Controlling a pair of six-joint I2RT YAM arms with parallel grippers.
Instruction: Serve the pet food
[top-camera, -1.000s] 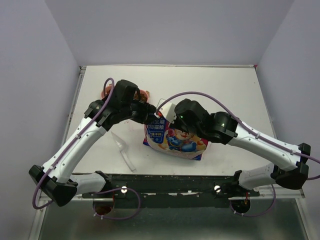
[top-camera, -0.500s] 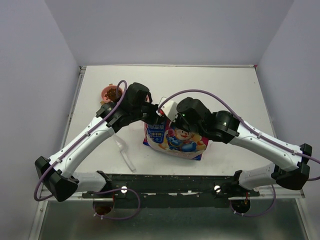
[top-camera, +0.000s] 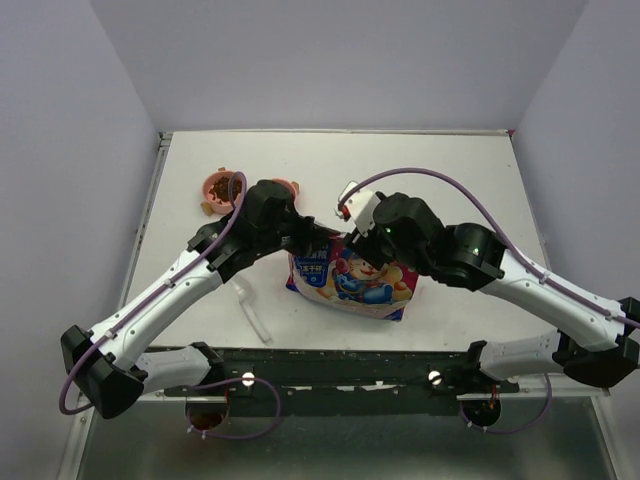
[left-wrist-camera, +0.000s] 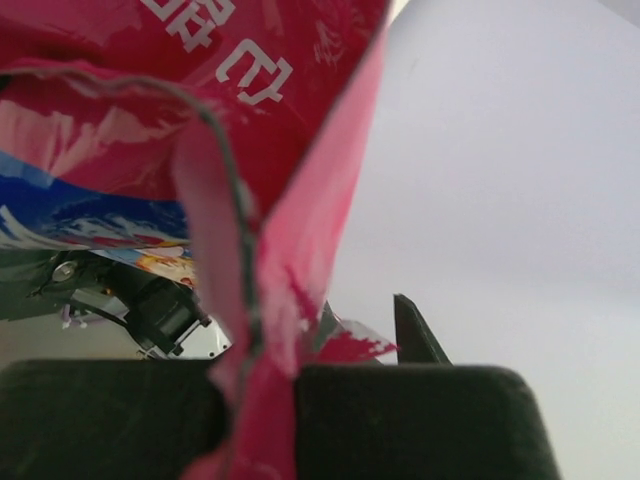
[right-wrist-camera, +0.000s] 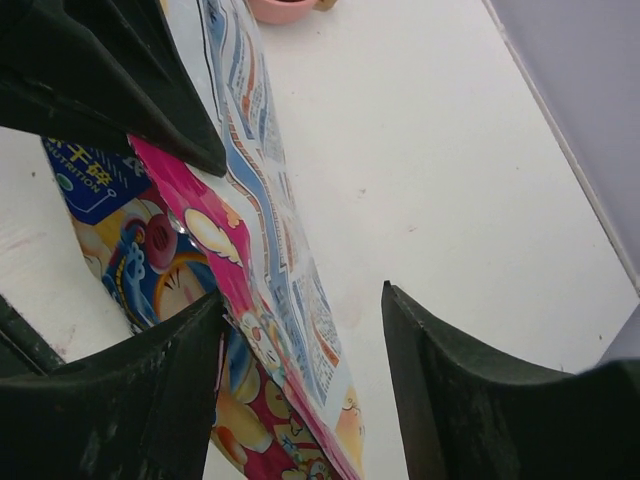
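- two arms work one bag (top-camera: 350, 285): the left gripper (left-wrist-camera: 258, 385) has its jaws clamped on a pinch of pink film at the bag's top edge. the right gripper (right-wrist-camera: 300, 300) has jaws spread wide, straddling the bag's edge and gripping nothing.
- pet food (top-camera: 220, 188) shows as brown pellets in the pink bowl (top-camera: 208, 180), far left on the tabletop (top-camera: 450, 180). whatever is in the bag is hidden.
- risk: the thin left pinch slips or tears if that arm lifts, so the bag flops and kibble spills.
- risk: the right jaws close on a fold and pin the mouth shut.
- risk: a sliding bag knocks the clear scoop (top-camera: 250, 305) lying near it.
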